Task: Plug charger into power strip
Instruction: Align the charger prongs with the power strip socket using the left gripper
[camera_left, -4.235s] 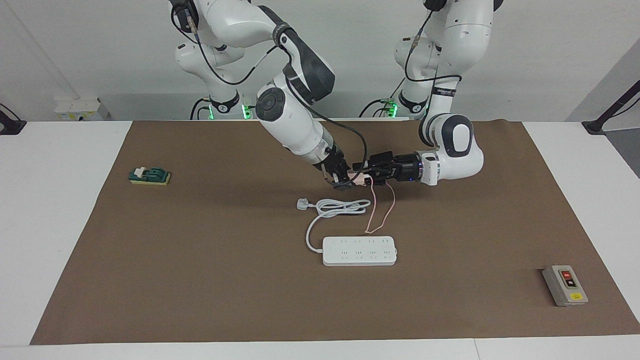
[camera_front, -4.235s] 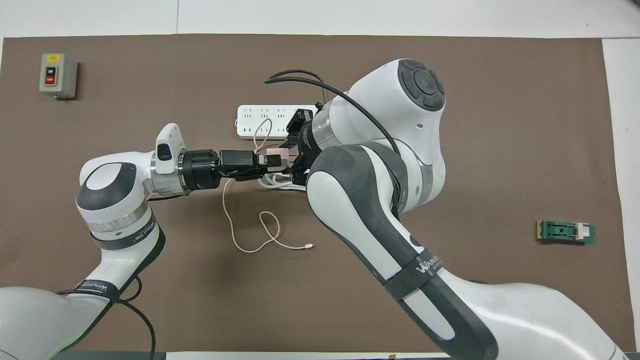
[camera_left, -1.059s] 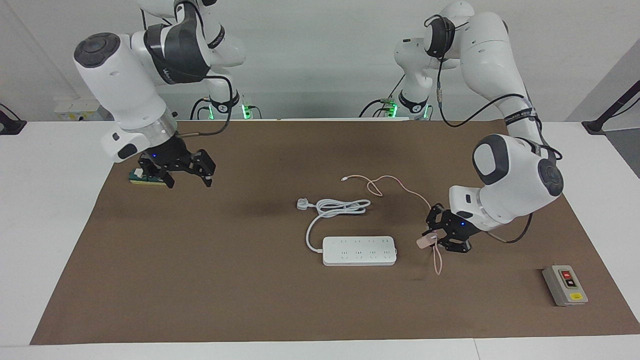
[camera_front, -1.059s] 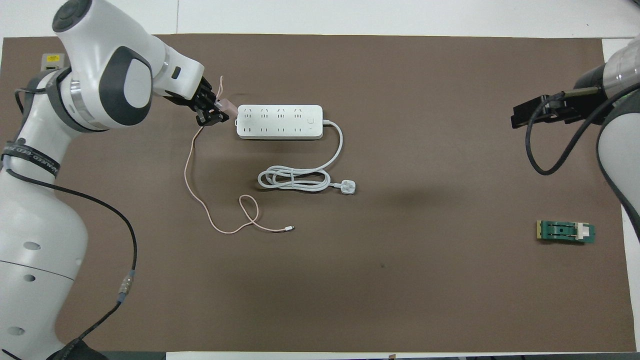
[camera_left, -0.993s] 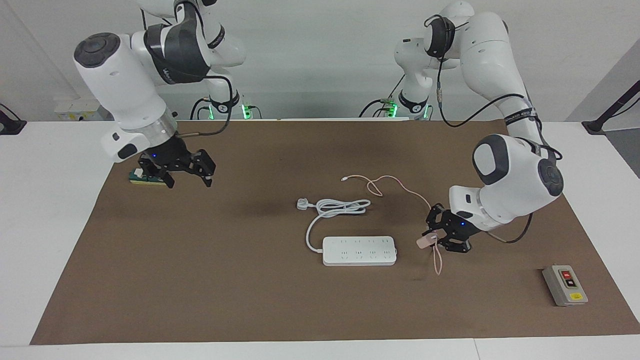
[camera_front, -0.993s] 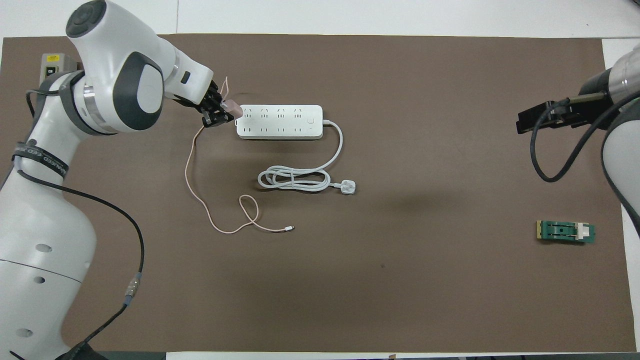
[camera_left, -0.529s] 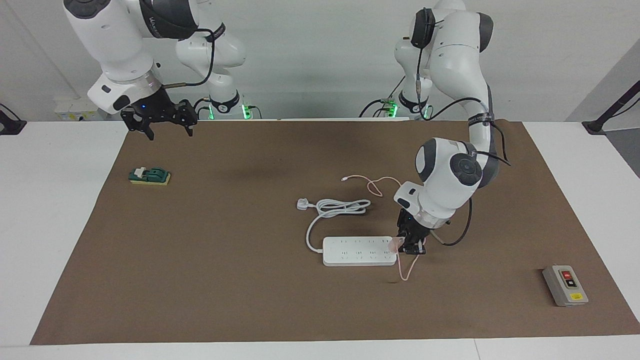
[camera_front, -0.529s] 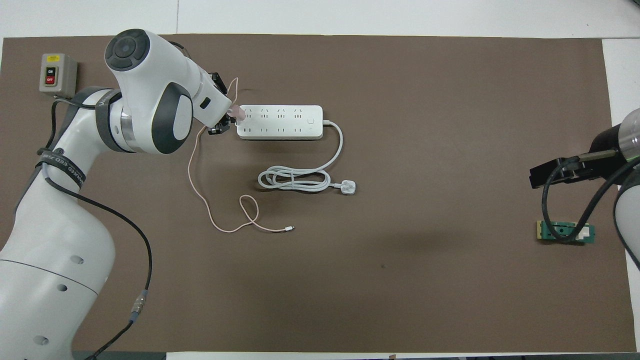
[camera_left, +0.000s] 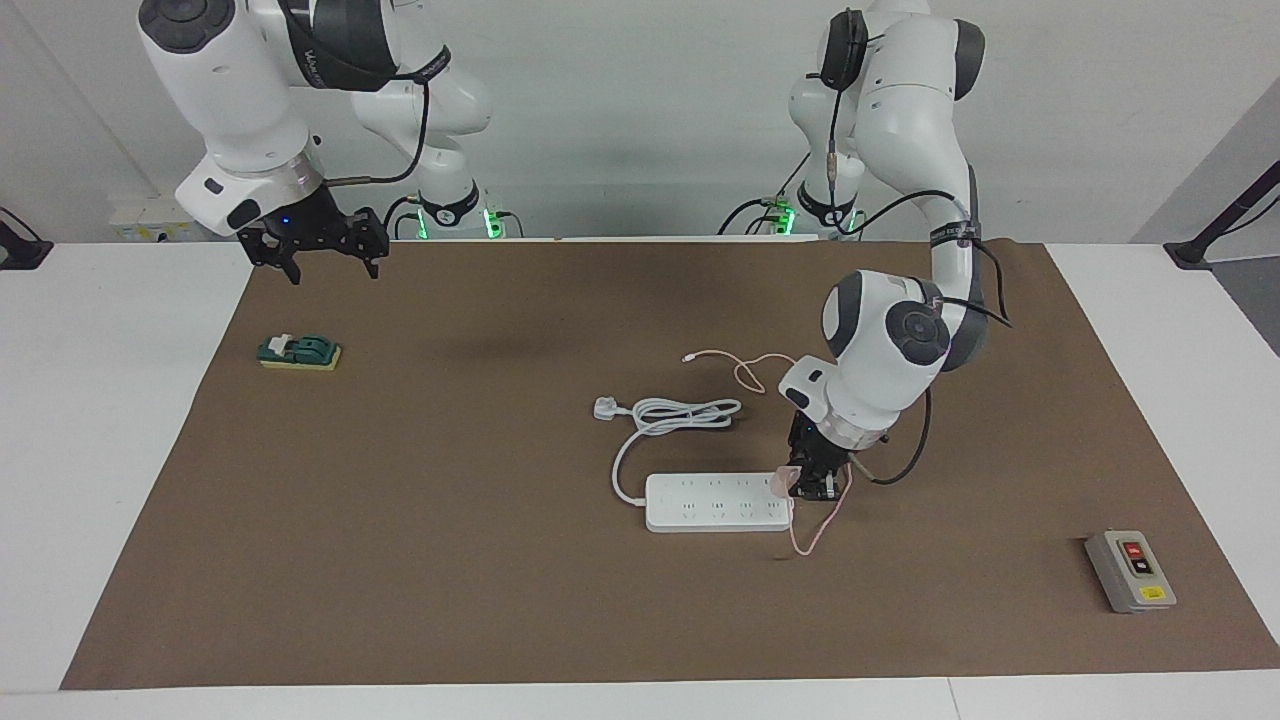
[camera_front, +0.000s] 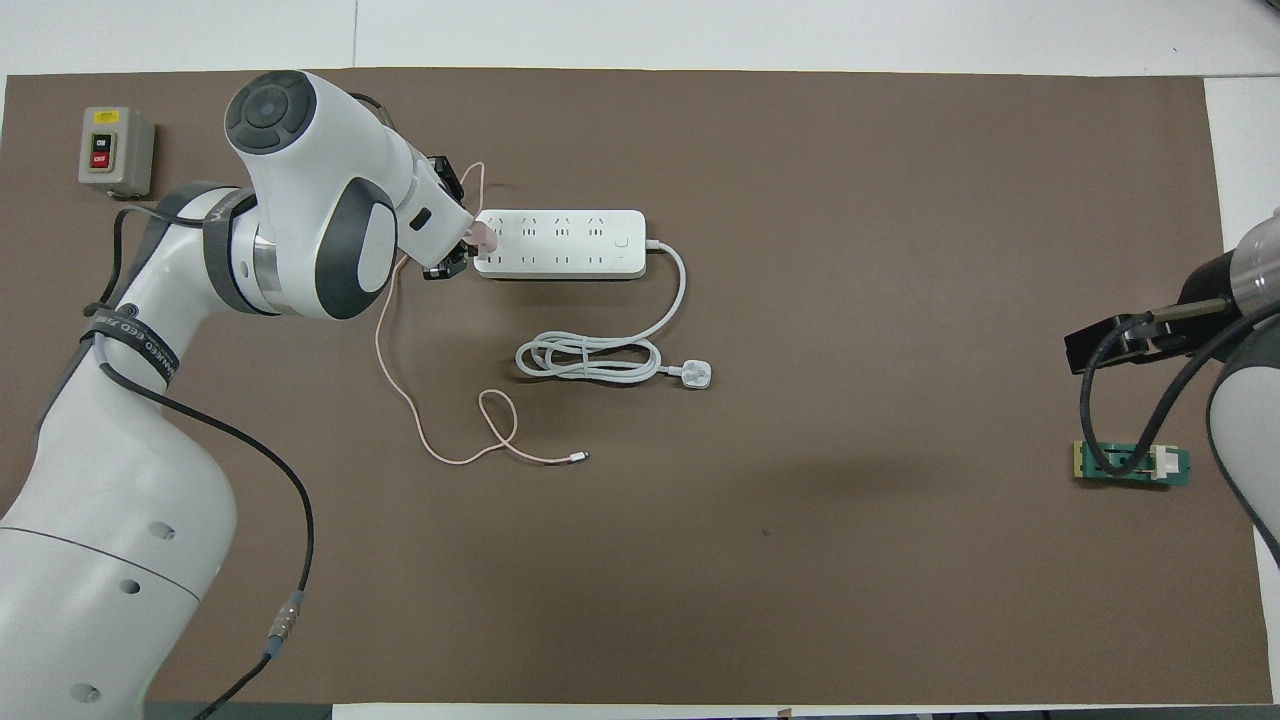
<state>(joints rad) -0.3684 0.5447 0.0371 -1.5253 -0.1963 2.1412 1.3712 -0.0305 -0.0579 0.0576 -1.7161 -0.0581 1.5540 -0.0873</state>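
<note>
left gripper (camera_left: 812, 484) clamping pink charger (camera_left: 787, 483), now swinging in over power strip (camera_left: 718, 501) end, frame centre | right gripper (camera_left: 322, 240) gaping empty, retreating upper left

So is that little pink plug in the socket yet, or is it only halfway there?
Done: the left gripper is shut on the charger and has it at the power strip's end nearest the left arm. In hand: lining the cube up over an end outlet. Left: pushing it in; whether the prongs have entered, I cannot tell. Its cable trails loose on the mat. The right gripper waits, open, above the table's edge.
</note>
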